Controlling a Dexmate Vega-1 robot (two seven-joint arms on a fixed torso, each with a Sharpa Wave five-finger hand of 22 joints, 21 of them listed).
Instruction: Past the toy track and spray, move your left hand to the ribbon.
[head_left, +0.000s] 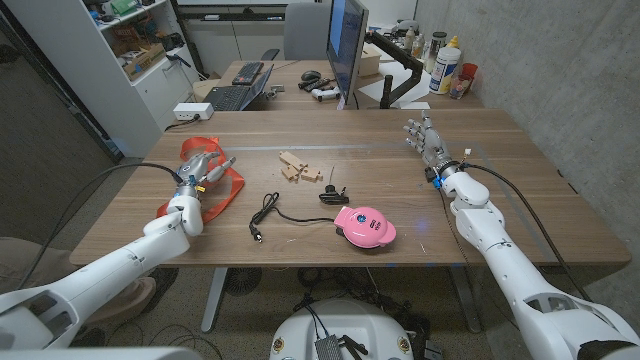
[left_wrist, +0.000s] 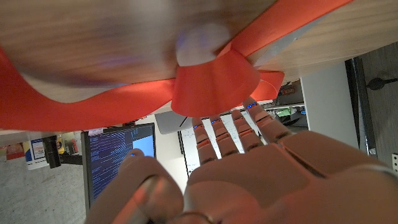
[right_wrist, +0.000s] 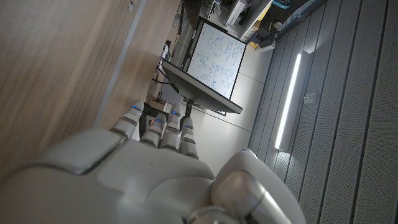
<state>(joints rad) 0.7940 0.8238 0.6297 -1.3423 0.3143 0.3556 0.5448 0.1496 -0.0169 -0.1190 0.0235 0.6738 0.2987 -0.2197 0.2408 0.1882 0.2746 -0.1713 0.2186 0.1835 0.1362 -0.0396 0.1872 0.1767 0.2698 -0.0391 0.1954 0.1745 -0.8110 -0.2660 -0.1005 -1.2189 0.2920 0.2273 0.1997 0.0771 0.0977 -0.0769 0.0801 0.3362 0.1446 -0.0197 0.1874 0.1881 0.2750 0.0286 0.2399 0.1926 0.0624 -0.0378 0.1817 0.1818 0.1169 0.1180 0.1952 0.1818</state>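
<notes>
Now left hand (head_left: 203, 166) over red ribbon (head_left: 228, 186), fingers (left_wrist: 231, 134) spread, holding nothing; right hand (head_left: 426, 141) fingers released, empty.

Orange-red ribbon (head_left: 222, 185), looped, on table's left side, toy track pieces (head_left: 298, 168) mid-table

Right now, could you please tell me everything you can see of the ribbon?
The ribbon is a wide, smooth, orange-red band, looped and curled on the wooden table's left part. The left hand is over its middle. In the left wrist view a loop stands just beyond the fingertips; whether they touch is unclear.
</notes>
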